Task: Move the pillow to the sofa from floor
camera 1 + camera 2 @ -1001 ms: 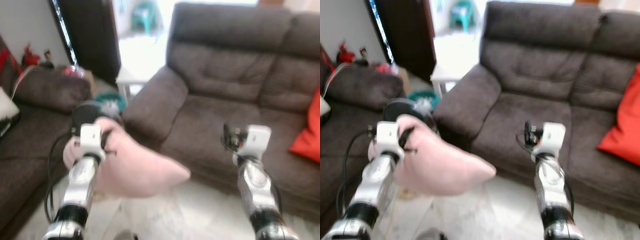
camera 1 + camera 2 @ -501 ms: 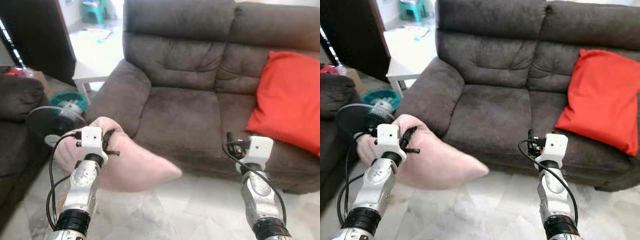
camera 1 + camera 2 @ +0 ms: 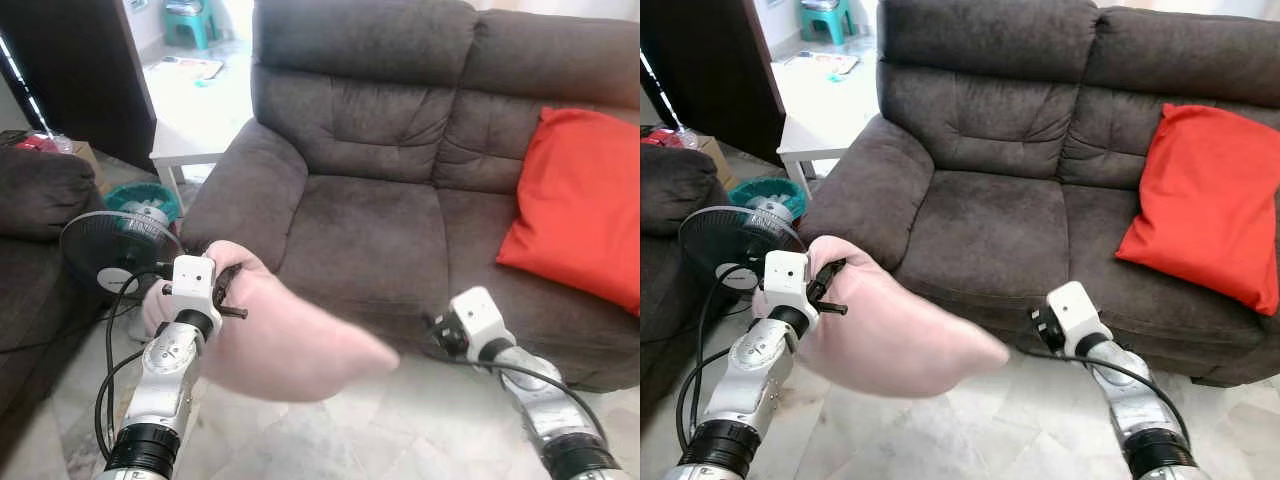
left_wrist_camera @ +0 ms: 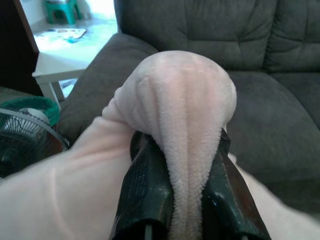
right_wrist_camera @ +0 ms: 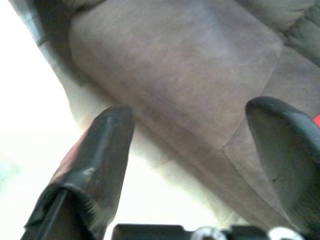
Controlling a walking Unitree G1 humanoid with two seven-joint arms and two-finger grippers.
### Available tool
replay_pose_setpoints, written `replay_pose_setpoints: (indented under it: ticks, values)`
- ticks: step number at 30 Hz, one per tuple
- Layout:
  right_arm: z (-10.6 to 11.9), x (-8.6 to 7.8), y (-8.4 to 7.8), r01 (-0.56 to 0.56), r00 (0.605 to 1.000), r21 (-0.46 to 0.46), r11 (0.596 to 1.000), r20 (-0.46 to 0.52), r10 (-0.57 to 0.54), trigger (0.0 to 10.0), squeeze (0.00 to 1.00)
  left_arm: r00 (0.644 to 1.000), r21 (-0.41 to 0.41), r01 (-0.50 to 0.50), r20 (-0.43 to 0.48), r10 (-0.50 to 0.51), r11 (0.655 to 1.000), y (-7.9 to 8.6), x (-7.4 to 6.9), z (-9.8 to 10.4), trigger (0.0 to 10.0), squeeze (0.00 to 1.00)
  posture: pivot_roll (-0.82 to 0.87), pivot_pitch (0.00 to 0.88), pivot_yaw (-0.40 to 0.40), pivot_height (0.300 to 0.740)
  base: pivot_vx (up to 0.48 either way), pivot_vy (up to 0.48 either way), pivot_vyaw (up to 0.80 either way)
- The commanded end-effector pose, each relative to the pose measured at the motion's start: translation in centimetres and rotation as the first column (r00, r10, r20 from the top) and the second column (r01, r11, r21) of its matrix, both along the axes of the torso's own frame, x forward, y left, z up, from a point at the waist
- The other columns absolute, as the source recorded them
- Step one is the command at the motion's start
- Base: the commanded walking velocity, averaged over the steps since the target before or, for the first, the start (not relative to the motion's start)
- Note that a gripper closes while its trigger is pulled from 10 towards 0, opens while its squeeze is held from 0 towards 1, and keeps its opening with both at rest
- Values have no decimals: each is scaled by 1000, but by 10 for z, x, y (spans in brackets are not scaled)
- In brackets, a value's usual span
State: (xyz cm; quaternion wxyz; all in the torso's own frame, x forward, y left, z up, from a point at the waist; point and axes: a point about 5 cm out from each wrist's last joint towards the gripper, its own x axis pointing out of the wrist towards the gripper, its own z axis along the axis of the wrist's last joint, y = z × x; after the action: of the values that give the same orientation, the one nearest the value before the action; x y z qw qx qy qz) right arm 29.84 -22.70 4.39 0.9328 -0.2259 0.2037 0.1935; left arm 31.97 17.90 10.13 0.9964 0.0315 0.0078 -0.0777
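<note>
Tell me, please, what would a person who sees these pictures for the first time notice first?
First comes the pink pillow, pinched at one corner by the left gripper and held up off the floor in front of the dark brown sofa. Next comes the bright red cushion, which leans against the sofa's back on the robot's right. The right gripper hangs open and empty near the sofa's front edge.

- No text, label, brand, number or sign can be read anywhere in these views.
- Flat items on the far floor (image 3: 190,67), at the left, may carry print, but they are too small to tell.
</note>
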Motion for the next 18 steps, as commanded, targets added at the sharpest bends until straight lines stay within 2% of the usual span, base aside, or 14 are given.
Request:
replay_pose_setpoints:
  ticks: [1, 3, 4, 5, 6, 7, 9, 14, 18]
  values:
    - [-5, -4, -4, -63, 995, -41, 997, -80, 60, 10000, 0, 992, 25, 50, 112, -53, 998, -6, 10, 31, 10000, 0, 104, 0, -56, 740, 0, 0, 0]
    - [-7, -6, -5, -110, 987, -57, 992, -127, 102, 10000, 0, 992, 34, 69, 101, -72, 997, -7, 10, 30, 10000, 0, 99, 2, -54, 740, 0, 0, 0]
    - [-14, -14, -1, -188, 960, -52, 981, -223, 172, 10000, 0, 991, 31, 100, 90, -102, 995, -11, 11, 29, 10000, 0, 96, 10, -53, 740, 0, 0, 0]
    - [-14, -14, -1, -188, 960, -52, 981, -223, 172, 10000, 0, 991, 31, 100, 90, -102, 995, -11, 11, 29, 10000, 0, 96, 10, -53, 740, 0, 0, 0]
    - [-25, -24, 6, -261, 919, -18, 965, -310, 243, 10000, 0, 988, 27, 127, 82, -129, 992, -16, 10, 29, 10000, 0, 96, 12, -55, 740, 0, 0, 0]
    - [-25, -24, 6, -261, 919, -18, 965, -310, 243, 10000, 0, 988, 27, 127, 82, -129, 992, -16, 10, 29, 10000, 0, 96, 12, -55, 740, 0, 0, 0]
    - [-37, -36, 17, -317, 883, 3, 949, -364, 296, 10000, 0, 980, 47, 180, 75, -184, 982, -21, 9, 32, 10000, 0, 107, 25, -64, 740, 0, 0, 0]
    - [-48, -44, 27, -317, 864, 36, 948, -401, 304, 10000, 0, 961, 79, 263, 68, -268, 962, -26, 6, 37, 10000, 0, 113, 29, -67, 740, 0, 0, 0]
    - [-57, -47, 30, -316, 858, 3, 949, -425, 287, 10000, 0, 933, 114, 353, 31, -359, 928, -34, 1, 36, 10000, 0, 121, 33, -73, 740, 0, 0, 0]
